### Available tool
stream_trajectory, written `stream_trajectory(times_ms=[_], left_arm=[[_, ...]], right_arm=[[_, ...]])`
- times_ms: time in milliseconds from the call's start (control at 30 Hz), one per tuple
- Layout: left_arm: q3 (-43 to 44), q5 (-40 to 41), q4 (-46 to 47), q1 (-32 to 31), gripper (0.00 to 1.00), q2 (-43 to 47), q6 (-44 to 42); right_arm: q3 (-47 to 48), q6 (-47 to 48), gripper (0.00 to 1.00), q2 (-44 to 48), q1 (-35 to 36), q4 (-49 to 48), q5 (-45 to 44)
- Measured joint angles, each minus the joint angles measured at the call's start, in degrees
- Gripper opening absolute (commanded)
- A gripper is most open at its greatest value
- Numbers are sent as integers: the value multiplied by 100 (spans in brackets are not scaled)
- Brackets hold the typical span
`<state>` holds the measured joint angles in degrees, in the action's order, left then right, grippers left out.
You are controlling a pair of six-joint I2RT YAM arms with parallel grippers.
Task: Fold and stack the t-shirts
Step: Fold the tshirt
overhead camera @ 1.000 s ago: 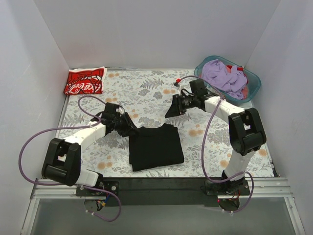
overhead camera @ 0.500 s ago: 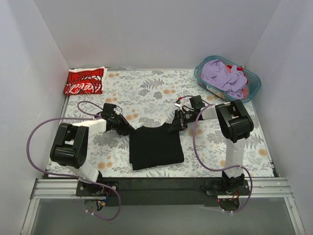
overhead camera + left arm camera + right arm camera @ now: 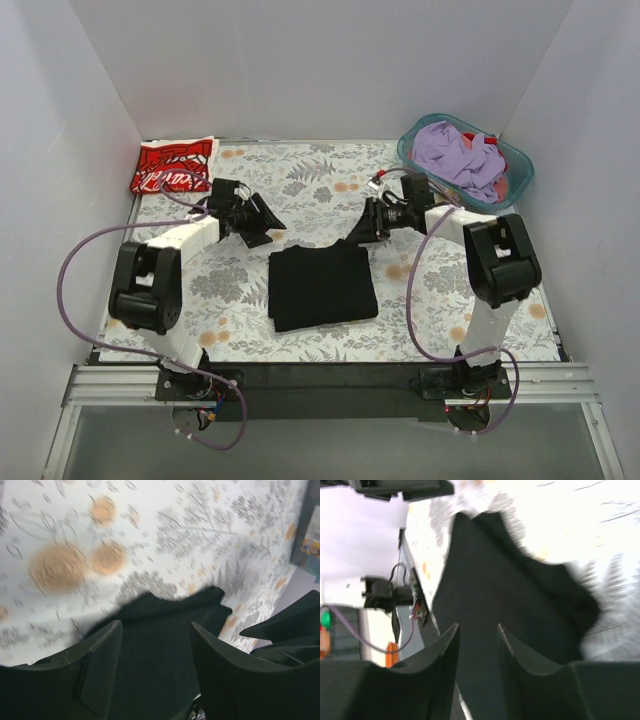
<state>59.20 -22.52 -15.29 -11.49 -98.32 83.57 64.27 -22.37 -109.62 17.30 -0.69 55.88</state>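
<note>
Black cloth lies folded into a tidy rectangle in the middle of the flowered table [image 3: 300,180]; this is the black t-shirt [image 3: 322,285], lying flat. My left gripper [image 3: 266,224] hangs just off its far-left corner; its fingers [image 3: 100,650] stand apart with nothing between them, and the left wrist view shows only the shirt's rumpled edge through the gap. My right gripper [image 3: 358,230] hangs just off the far-right corner, its jaws likewise parted and empty, with the dark fabric spread beyond them; I cannot tell whether either fingertip brushes the cloth. The red t-shirt [image 3: 172,165], with white lettering, lies folded at the table's far-left corner, well apart from the black one; a teal basket [image 3: 524,178] at the far-right corner holds lilac clothing [image 3: 450,150].
</note>
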Motion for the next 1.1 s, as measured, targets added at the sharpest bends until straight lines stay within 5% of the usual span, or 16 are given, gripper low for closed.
stream_trajectory(times_ms=[167,333,667,1100], left_arm=[[-564,203,-317,-721,54,1576,81],[-1346,-26,-463,-1665,40,2509,398],[-2146,-269,-1064,-1550,7,1276,251],[-1572,310,-1478,-979,13,984,-249]], right_arm=[[-870,-17,57,1174,323,-155,306],[-1906,11,58,1626,608,-179,581],[-2337,468,55,629,490,507,496],[-1753,1025,55,741,76,1182,-111]])
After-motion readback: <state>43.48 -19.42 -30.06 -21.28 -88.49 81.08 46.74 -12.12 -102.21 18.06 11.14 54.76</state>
